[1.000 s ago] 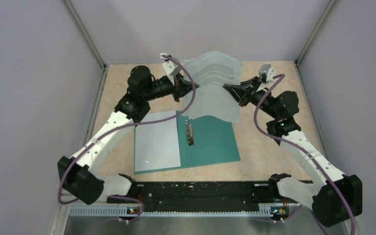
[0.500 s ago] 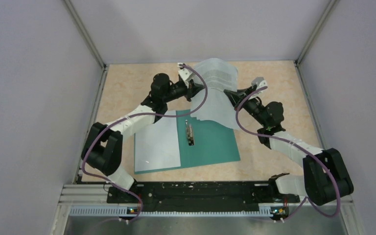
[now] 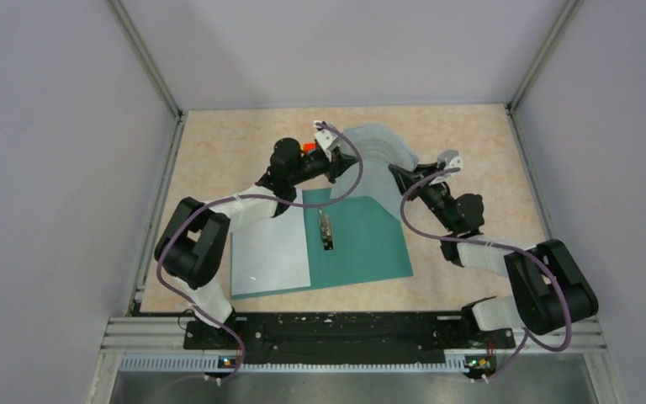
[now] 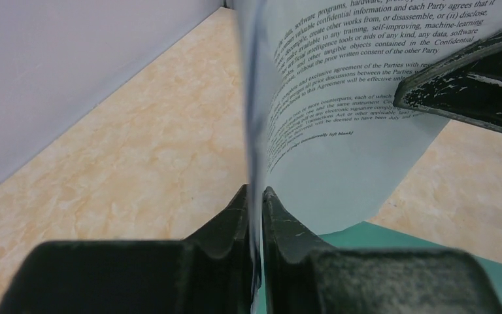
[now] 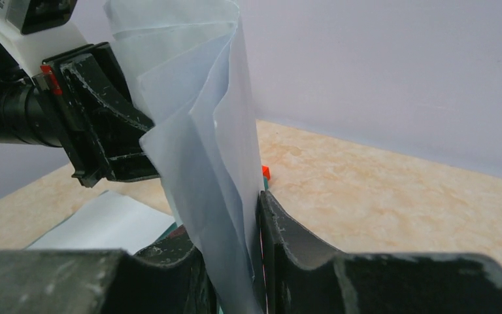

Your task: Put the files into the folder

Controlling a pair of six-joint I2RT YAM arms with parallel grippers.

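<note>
The files [image 3: 376, 156], a few thin white sheets, are held upright and curled above the far part of the tan marbled table [image 3: 219, 151], just beyond the far edge of the folder [image 3: 370, 244] and between the 2 arms. The left gripper [image 3: 334, 162] is seen closed on the left edge of the files: in the left wrist view the 2 fingers [image 4: 235, 216] stand nearly together with the paper edge pinched between them, and lines of small printed text can be read on the sheet facing right. The right gripper [image 3: 394, 171] is slightly open around the opposite edge; in the right wrist view the bunched, folded sheets fill the narrow space between its fingers [image 5: 281, 235] and touch both. The lower end of the files hangs down toward the right half of the folder, and whether it touches the teal surface cannot be told. The folder lies open and flat at the middle of the table, with a metal clip [image 3: 326, 229] along its spine. A single loose sheet [image 3: 269, 248] is laid flat on the left half of the folder, while the right half is bare teal. A small orange block [image 3: 309, 148] is seen on the table just beside the left gripper.
</note>
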